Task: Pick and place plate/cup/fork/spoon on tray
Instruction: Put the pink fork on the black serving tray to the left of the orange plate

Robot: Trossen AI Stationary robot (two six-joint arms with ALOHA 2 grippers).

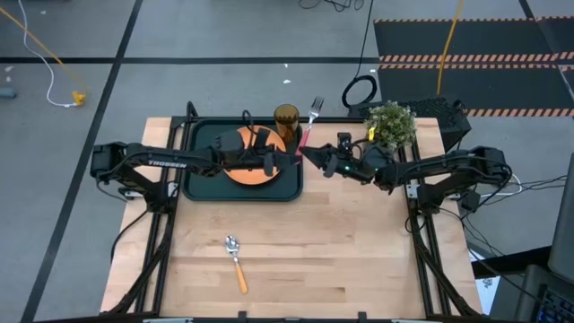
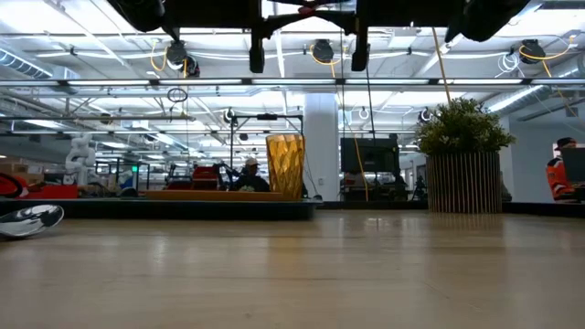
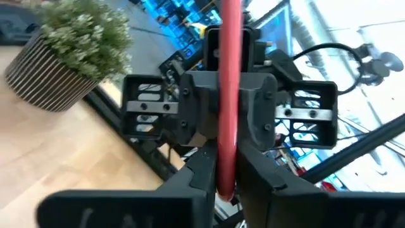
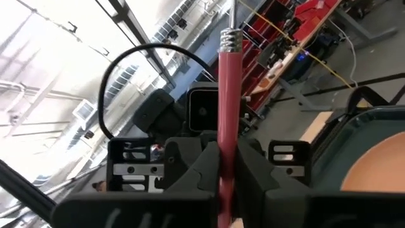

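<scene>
The fork, with a red-pink handle and silver tines, is held in the air at the tray's right rim, tines toward the far edge. My left gripper and my right gripper face each other, both shut on its handle. The orange plate lies flat in the dark tray, partly under my left arm. The amber cup stands upright at the tray's far right corner. The orange-handled spoon lies flat on the table near the front edge. My left gripper pinches the fork's red handle near its free end between its two fingers. It comes level from the table's left, fingers across the handle. The fork is clear of table and tray. My right gripper pinches the same handle between its two fingers, close beside the left gripper's fingers. It comes level from the table's right, fingers across the handle. The metal neck and tines stick out beyond the hold.
A potted green plant stands at the table's far right, just behind my right arm. Bare wood lies between the tray and the spoon and along the right side of the table.
</scene>
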